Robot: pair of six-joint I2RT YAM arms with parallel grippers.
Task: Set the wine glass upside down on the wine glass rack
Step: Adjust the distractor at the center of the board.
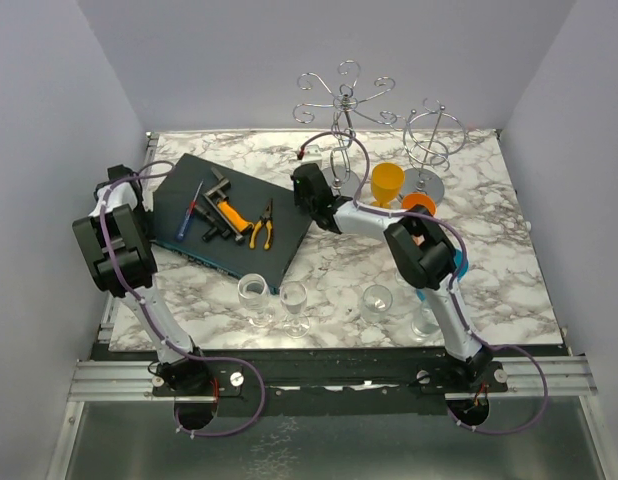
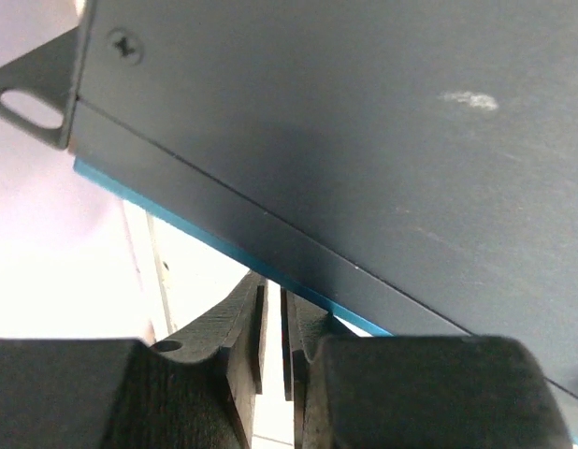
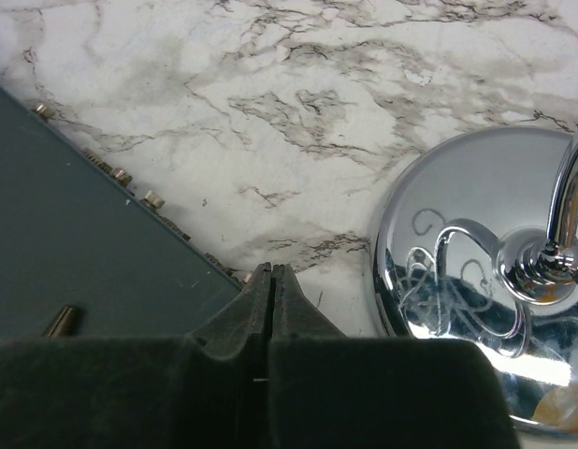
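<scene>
a clear wine glass [image 1: 293,303] stands upright on its stem near the front edge of the marble counter [image 1: 509,260], in a loose row with three other clear glasses [image 1: 376,300]. it is well apart from the chrome rack [image 1: 344,98] with curled arms at the back. no glass hangs on that rack. a yellow glass [image 1: 387,183] stands just beside the rack's foot. the right gripper [image 3: 271,299] has its jaws pressed together on nothing, low over the counter between the corner of a dark case [image 1: 234,215] and the rack's shiny round base [image 3: 476,281]. the left gripper [image 2: 273,341] sits at the case's left side, jaws all but together with a thin slit between, holding nothing.
</scene>
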